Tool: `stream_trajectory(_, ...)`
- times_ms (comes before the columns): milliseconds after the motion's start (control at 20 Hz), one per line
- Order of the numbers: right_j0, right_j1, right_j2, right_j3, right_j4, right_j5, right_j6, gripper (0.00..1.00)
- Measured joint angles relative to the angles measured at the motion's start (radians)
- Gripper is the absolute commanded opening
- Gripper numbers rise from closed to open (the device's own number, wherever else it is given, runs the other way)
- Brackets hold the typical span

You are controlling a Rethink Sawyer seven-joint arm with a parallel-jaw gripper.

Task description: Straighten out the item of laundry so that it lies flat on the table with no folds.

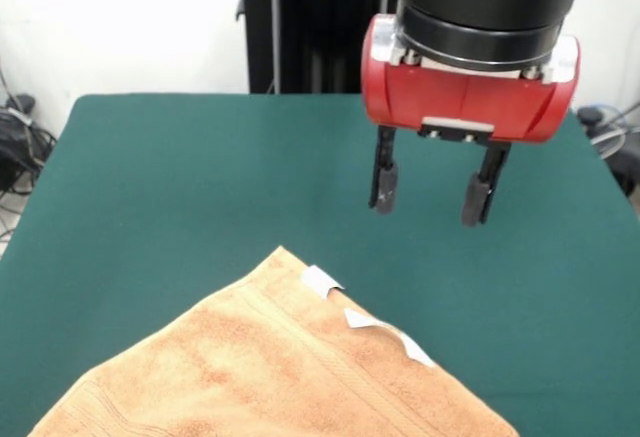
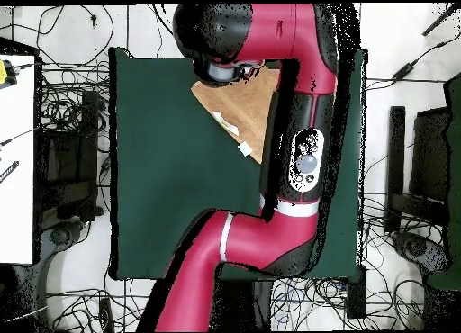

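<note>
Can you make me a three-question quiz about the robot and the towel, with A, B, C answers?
1. Where is the gripper?
A. High above the towel
B. Pressing on the towel
C. Off the table

2. How many white tags show on the towel's edge?
A. None
B. Two
C. Five

3. How are the fingers?
A. Shut on the towel
B. Shut on a tag
C. Open and holding nothing

Answers:
1 A, the front view shows it hanging high above the towel.
2 B, two small white tags sit on one edge.
3 C, there is a wide gap between the fingers, with only table behind it.
</note>
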Motion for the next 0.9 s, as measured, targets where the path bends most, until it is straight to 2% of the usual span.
stream_trajectory(450,-0.019,0.004,0.000,0.010,0.000,-0.121,0.000,1.00)
stream_trajectory(900,-0.028,0.004,0.000,0.110,0.005,-0.265,0.000,1.00)
